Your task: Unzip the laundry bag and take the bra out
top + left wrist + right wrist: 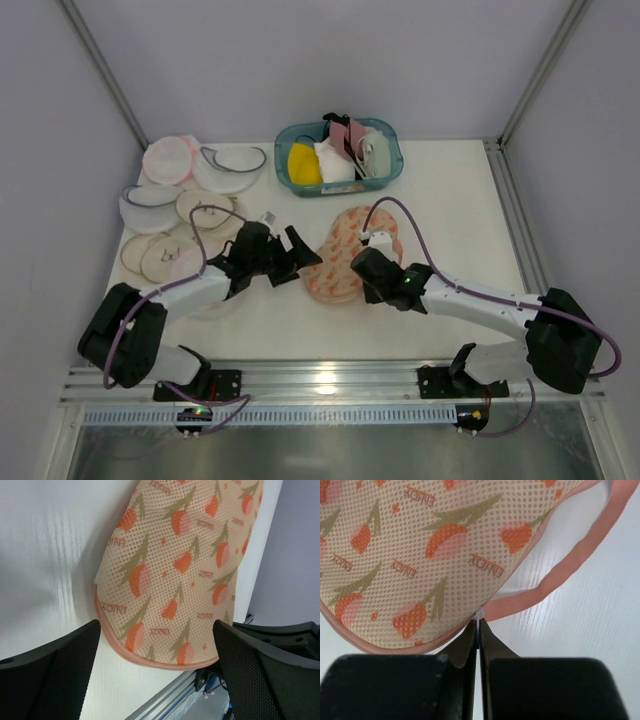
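The right gripper (479, 622) was clamped on the zipper pull at the pink edge of the laundry bag (420, 555); the left gripper (156, 625) stood wide apart, the bag just ahead of it.

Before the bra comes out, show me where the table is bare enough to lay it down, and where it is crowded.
Bare: the table right of the laundry bag, between the teal basket and the right arm; also the near strip between both arms. Crowded: the far-left corner, full of round mesh pouches and flat pads.
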Available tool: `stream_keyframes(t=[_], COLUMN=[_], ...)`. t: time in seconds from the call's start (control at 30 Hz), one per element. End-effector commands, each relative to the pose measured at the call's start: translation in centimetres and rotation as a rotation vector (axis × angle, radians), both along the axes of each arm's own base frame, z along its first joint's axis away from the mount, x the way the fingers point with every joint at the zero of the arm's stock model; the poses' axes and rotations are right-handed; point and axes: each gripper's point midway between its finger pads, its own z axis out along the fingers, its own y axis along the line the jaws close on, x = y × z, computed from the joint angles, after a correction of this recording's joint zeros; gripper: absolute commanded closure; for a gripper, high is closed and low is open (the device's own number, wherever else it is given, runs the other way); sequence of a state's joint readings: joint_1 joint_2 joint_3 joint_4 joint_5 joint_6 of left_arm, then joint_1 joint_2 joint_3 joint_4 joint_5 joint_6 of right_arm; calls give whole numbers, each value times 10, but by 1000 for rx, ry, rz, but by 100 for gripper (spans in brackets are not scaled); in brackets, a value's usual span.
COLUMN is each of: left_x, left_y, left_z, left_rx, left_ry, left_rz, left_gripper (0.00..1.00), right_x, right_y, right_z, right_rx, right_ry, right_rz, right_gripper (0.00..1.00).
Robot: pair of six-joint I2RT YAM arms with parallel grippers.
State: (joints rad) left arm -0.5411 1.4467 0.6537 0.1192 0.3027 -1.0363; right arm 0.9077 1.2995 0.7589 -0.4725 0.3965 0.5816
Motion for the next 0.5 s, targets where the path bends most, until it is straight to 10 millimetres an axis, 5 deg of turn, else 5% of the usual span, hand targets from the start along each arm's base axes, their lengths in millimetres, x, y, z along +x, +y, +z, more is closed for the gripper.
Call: stream_keyframes(t=[0.0, 0.17, 0.23, 0.47], left_x=[-10, -47, -63, -80], left_y=[20, 41, 44, 47], left_z=[17, 37, 30, 44], left_rx=[-2, -75, -103, -190], left_ry=[-9, 2, 58, 56], left_rz=[113, 186, 210, 267], left_gripper=[5, 4, 3, 1], right_x=[1, -10, -19, -24], right_y=[10, 58, 85, 130], right_z=[7, 20, 31, 49], right_rx=[58, 293, 429, 633], right_ry=[-12, 22, 36, 68], right_rz=[20, 161, 242, 347], right_gripper=[96, 96, 96, 96])
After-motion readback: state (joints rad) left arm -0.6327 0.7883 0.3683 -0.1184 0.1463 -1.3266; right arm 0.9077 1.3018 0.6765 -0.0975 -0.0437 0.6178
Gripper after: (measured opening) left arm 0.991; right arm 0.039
